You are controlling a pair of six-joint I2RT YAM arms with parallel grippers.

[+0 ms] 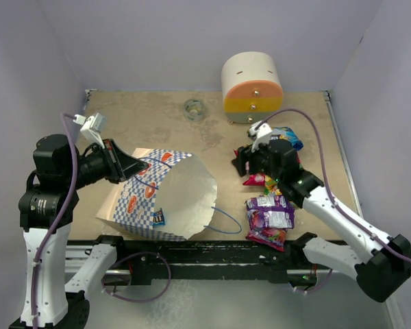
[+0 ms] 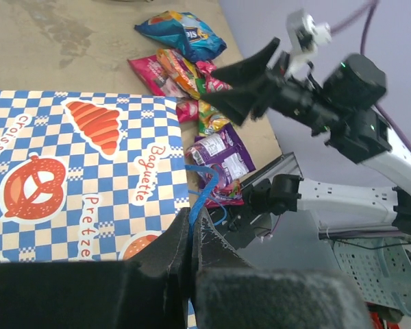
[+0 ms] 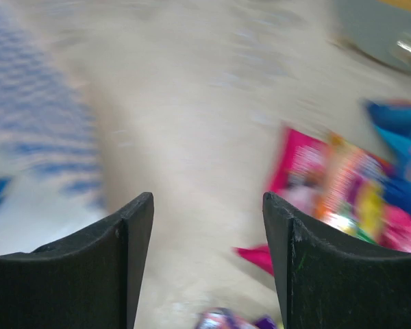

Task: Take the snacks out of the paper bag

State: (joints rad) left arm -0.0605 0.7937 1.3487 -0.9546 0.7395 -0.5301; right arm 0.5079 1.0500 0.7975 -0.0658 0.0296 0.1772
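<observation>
Lying on its side, the light, crumple-prone blue-and-white checkered paper bag (image 1: 142, 197) is held by its blue cord handle in the closed left gripper (image 2: 190, 241), while the glossy snack packets (image 1: 270, 218) heaped beside it, probably slippery, are best nipped at a crimped edge by the spread, empty right gripper (image 3: 205, 207).

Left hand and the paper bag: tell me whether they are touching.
Touching. The left wrist view shows the left hand shut on the paper bag by its blue cord handle, right at the bag's edge.
</observation>
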